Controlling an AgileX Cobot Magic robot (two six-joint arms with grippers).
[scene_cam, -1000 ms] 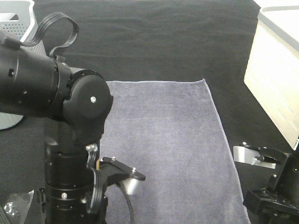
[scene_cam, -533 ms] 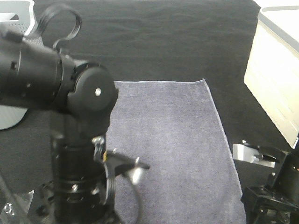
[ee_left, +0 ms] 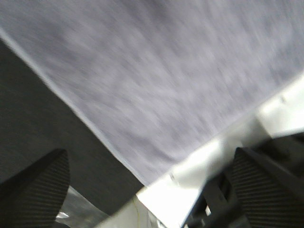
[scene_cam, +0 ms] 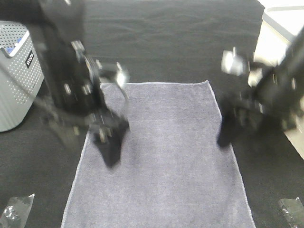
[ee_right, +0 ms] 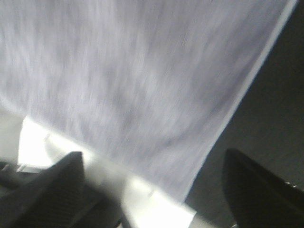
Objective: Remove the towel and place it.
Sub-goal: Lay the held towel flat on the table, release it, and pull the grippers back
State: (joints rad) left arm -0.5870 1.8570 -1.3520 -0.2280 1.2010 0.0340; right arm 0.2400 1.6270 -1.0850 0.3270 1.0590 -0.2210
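Pincer state first: left pincer (ee_left: 152, 187) is spread wide, its ribbed fingertips (ee_left: 40, 187) far apart with nothing between them. The right pincer (ee_right: 154, 190) is the same, with dark fingertips (ee_right: 259, 190) well separated and holding nothing. This reads from the wrist views only.

Change against 1.0 s ago:
- The left arm then bulked close to the high camera at lower left, hiding the towel's left side. The left pincer (scene_cam: 110, 145) is now farther out, over the left hem of the towel (scene_cam: 166, 156).
- The right pincer (scene_cam: 226, 134) was low at the near right, off the cloth. It is now at the right hem, roughly level with the left one.
- The towel has not shifted. It lies flat and spread lengthwise on the black desk (scene_cam: 166, 42), its far right corner at the same spot.
- A grey perforated basket (scene_cam: 16, 71), formerly mostly covered, now shows at far left, apart from the towel.

View differences:
- High view: both arms are smeared by motion, so finger spacing is unreadable and contact with the cloth cannot be told. It alone shows the basket; it also shows crinkled clear wrap (scene_cam: 14, 211) at the near left.
- Left wrist: the towel (ee_left: 156, 71) hem runs diagonally beside the desk (ee_left: 33, 109).
- Right wrist: the towel (ee_right: 142, 71) hem runs against the desk (ee_right: 280, 95).
- Both wrist pictures are blurred.
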